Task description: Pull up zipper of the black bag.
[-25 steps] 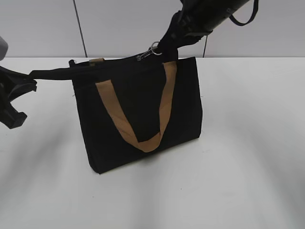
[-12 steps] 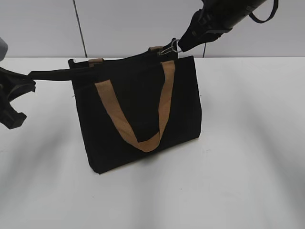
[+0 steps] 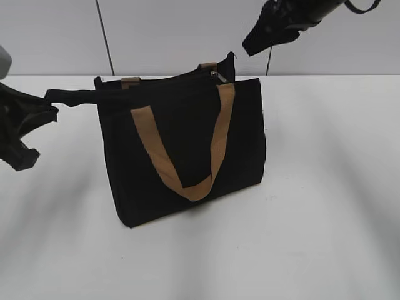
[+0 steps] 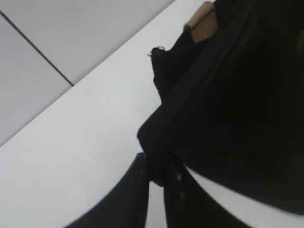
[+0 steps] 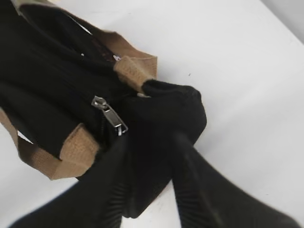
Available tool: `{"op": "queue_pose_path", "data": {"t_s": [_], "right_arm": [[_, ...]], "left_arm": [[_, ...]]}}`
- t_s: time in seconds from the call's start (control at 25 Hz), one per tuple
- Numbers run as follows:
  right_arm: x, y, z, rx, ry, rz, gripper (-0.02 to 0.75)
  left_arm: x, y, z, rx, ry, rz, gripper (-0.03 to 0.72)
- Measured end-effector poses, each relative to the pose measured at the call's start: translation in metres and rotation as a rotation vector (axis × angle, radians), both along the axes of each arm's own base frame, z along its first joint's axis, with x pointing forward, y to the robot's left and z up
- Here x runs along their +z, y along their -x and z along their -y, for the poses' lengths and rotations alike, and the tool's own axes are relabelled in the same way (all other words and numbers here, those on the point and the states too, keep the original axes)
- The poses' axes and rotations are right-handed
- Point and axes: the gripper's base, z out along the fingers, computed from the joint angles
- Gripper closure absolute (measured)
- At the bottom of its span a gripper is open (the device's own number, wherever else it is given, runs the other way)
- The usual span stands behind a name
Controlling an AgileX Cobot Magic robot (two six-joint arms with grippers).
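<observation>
The black bag point(image 3: 181, 119) stands upright mid-table with a tan handle point(image 3: 150, 147) on its front. The silver zipper pull point(image 3: 214, 75) lies at the right end of the top zip track; it also shows in the right wrist view point(image 5: 110, 115). My right gripper point(image 3: 253, 44) is open and empty, in the air above and right of the bag's right end, its fingers point(image 5: 154, 147) spread over the bag's black end corner. My left gripper point(image 3: 53, 107) is shut on the black fabric tab at the bag's left end point(image 4: 159, 166).
The white table point(image 3: 325, 206) runs to a grey panelled wall behind. The bag's second tan handle point(image 3: 130, 81) peeks over the top rim. Open table lies in front and to the right of the bag.
My right gripper has let go of the zipper pull and risen up and to the right. The pull has dropped onto the bag's top edge. The left gripper still holds the tab.
</observation>
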Motion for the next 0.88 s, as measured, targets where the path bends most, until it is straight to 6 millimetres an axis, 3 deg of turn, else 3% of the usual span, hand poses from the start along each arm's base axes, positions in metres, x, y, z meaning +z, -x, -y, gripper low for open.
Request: {"op": "queue_pose_path", "data": {"t_s": [0.08,0.16,0.28,0.36,0.64,0.88], "right_arm": [[0.009,0.004,0.002,-0.001,-0.002,0.024,0.393],[0.018,0.009,0.003,0.004,-0.005,0.04,0.327],[0.028,0.017,0.004,0.022,-0.006,0.043,0.293],[0.033,0.023,0.005,0.04,0.001,0.035,0.286],[0.037,0.044,0.012,0.135,0.1,-0.059,0.283],[0.046,0.052,0.018,0.109,0.149,-0.064,0.283]], "left_arm": [[0.001,0.001,0.004,-0.038,0.025,0.0,0.524],[0.002,0.003,0.008,-0.077,0.051,0.001,0.37],[0.003,0.004,0.012,-0.117,0.077,0.001,0.153],[0.003,0.005,0.013,-0.133,0.088,0.001,0.076],[0.005,0.008,0.019,-0.193,0.128,0.003,0.041],[0.015,0.008,0.0,-0.019,0.03,0.06,0.059]]}}
